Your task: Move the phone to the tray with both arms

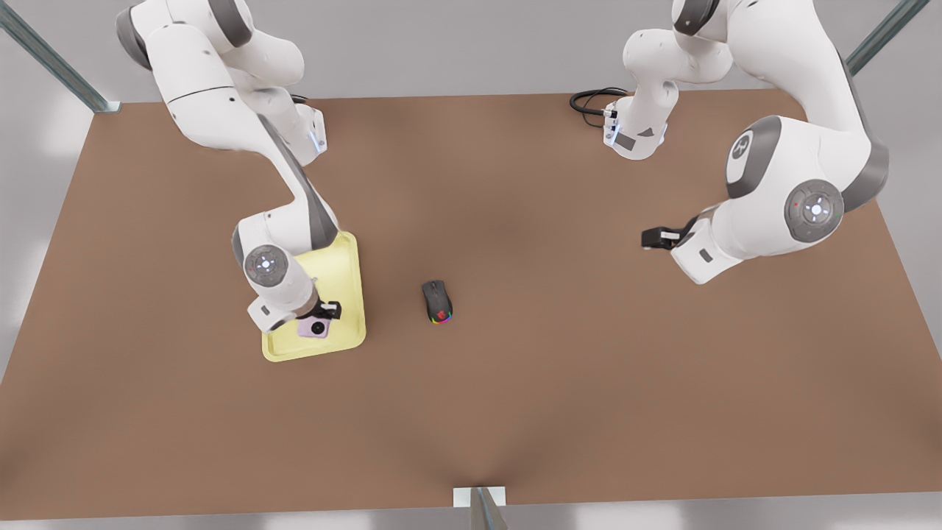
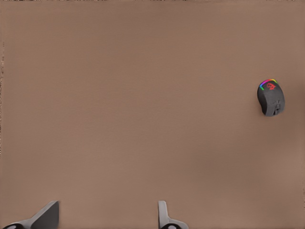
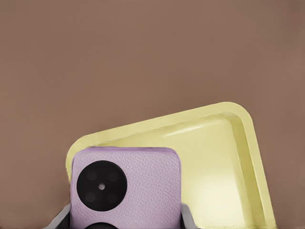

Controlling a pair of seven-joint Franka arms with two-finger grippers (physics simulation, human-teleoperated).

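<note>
One phone (image 3: 125, 186) between right gripper (image 3: 125, 222) fingers

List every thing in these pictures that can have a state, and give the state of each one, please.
phone: held between the right gripper's fingers, over the tray.
tray: flat on the table, under the phone.
right gripper: shut on the phone, above the tray.
left gripper: open, empty, waits above bare table.
mouse: lies on the table, rainbow lights on, apart from the tray.

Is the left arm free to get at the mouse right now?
Probably yes: the left gripper is open and holds nothing, and only bare table lies between it and the mouse.
</note>
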